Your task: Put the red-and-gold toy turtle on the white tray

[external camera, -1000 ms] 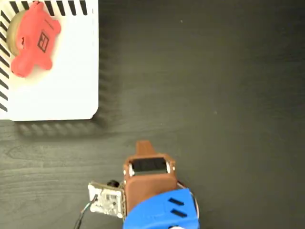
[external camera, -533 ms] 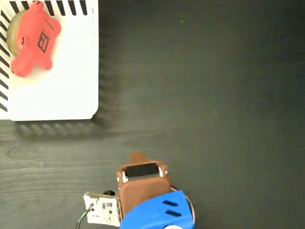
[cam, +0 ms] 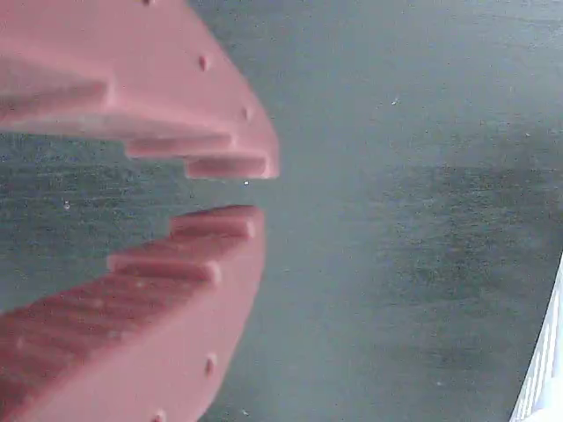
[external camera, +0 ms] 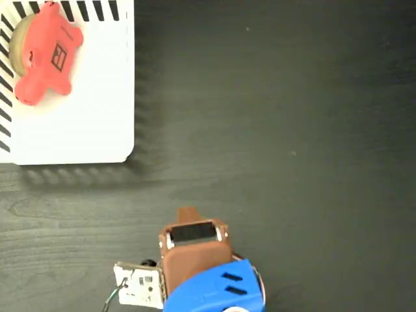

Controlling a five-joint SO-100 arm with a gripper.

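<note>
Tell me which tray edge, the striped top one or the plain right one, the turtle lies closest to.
The striped top edge: the turtle lies belly-up in the tray's upper left corner, one leg touching the stripes, far from the plain right edge.

You see the turtle (external camera: pixel 44 55) on the tray (external camera: pixel 84 123), top left of the worktop (external camera: pixel 292 130); gripper (external camera: pixel 188 213) sits well apart, bottom centre.

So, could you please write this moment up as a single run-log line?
turtle: upside down on white tray, top-left corner | tool: slightly open, empty, over dark table | arm: bottom edge, apart from tray
</note>
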